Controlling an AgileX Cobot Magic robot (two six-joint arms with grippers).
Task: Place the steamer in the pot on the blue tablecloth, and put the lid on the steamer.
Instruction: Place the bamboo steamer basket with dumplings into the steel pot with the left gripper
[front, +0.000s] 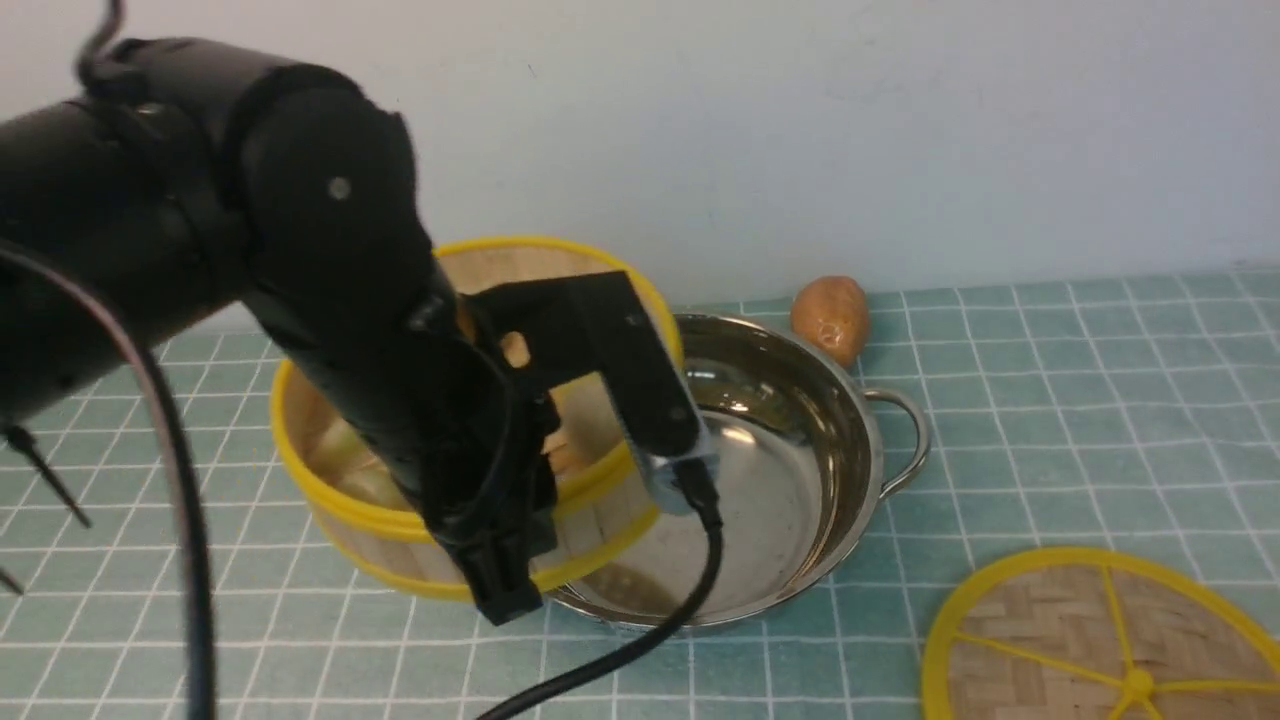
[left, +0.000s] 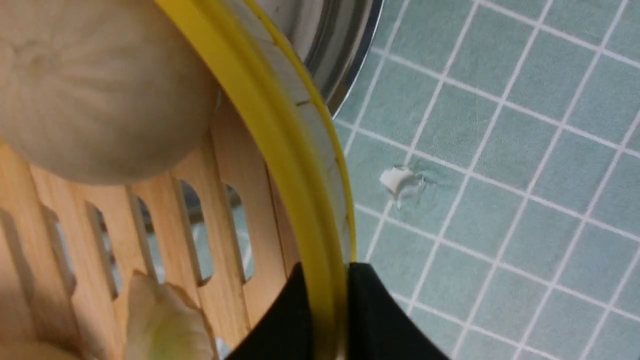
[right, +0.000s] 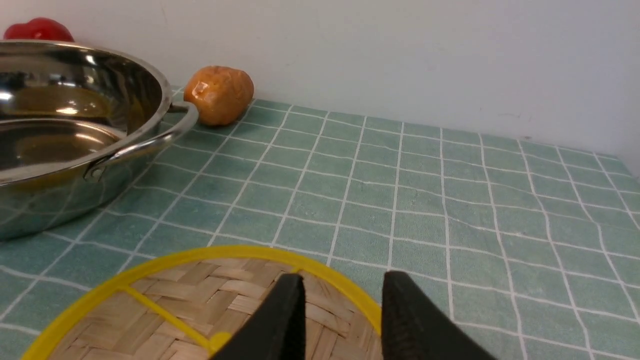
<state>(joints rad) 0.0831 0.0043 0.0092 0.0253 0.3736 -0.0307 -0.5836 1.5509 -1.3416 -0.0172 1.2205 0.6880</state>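
The steamer, a bamboo basket with a yellow rim, hangs tilted at the left edge of the pot, its right side over the pot's rim. My left gripper is shut on the steamer's near rim; in the left wrist view the left gripper pinches the yellow rim, with a bun and a dumpling on the slats. The shiny pot stands on the blue tablecloth. The lid lies flat at the front right. Open, my right gripper hovers back in front of the lid.
A brown potato lies behind the pot near the white wall. A red item peeks from behind the pot. A black cable trails from the left wrist across the pot's front. A small white scrap lies on the cloth.
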